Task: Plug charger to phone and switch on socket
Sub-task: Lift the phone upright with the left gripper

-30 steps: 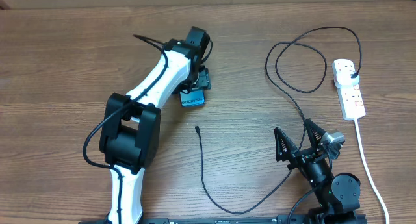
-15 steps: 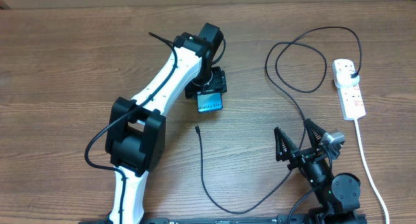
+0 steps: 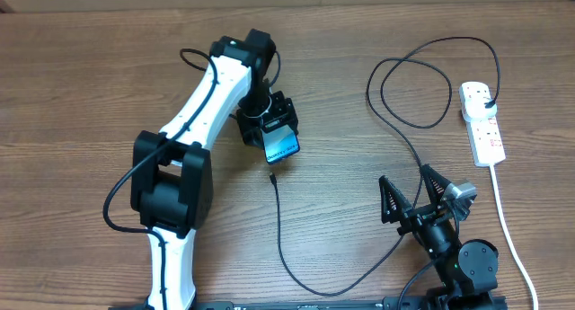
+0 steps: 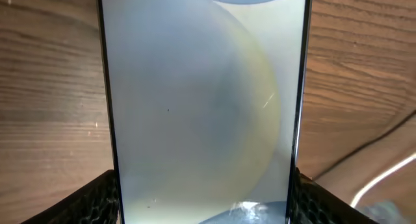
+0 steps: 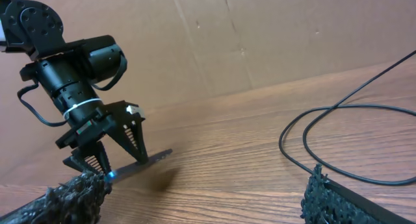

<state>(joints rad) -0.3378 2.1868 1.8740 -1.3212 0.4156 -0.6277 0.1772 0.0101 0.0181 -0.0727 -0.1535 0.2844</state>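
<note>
My left gripper (image 3: pixel 274 130) is shut on the phone (image 3: pixel 282 146), whose light blue screen fills the left wrist view (image 4: pixel 201 107) between both fingers. The phone is held tilted, its lower end just above the small black connector tip (image 3: pixel 272 177) of the charger cable (image 3: pixel 296 274). The cable curves along the table, loops at the back (image 3: pixel 409 85) and ends in a black plug (image 3: pixel 488 105) seated in the white socket strip (image 3: pixel 482 123) at the far right. My right gripper (image 3: pixel 418 199) is open and empty, low at the front right; the cable runs past it (image 5: pixel 338 107).
The socket's thick white cord (image 3: pixel 508 229) runs down the right side toward the front edge. A brown cardboard wall (image 5: pixel 260 36) stands behind the table. The left arm (image 3: pixel 193 121) stretches across the left half of the table.
My left gripper has carried the phone up and slightly toward the front and turned it, so its lower end now hangs just above the cable's connector tip. The right arm has not moved.
</note>
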